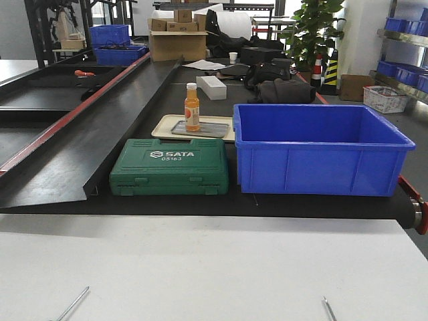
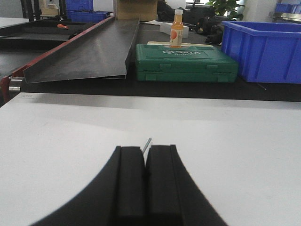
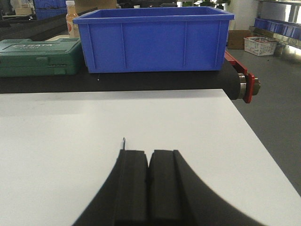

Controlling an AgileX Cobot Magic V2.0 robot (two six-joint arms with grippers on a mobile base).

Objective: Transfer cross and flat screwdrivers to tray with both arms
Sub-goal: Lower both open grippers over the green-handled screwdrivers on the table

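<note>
Wrist views — left gripper (image 2: 145, 149) closed and empty, left screwdriver (image 2: 147, 143) on table beyond it, right gripper (image 3: 148, 153) likewise, right screwdriver (image 3: 123, 141) beyond it, tips over table (image 2: 66, 141) — grasp not yet begun; next calls for opening and reaching to pick up both for tray, unseen.

left pincer (image 2: 145, 153), right pincer (image 3: 149, 154), matte black, blocky, flared bases, perhaps rubber

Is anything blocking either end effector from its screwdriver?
Nothing visible does. One screwdriver shaft shows just past the tip of the left end effector, the other shaft just past the right end effector. The case and bin stand farther off.
</note>
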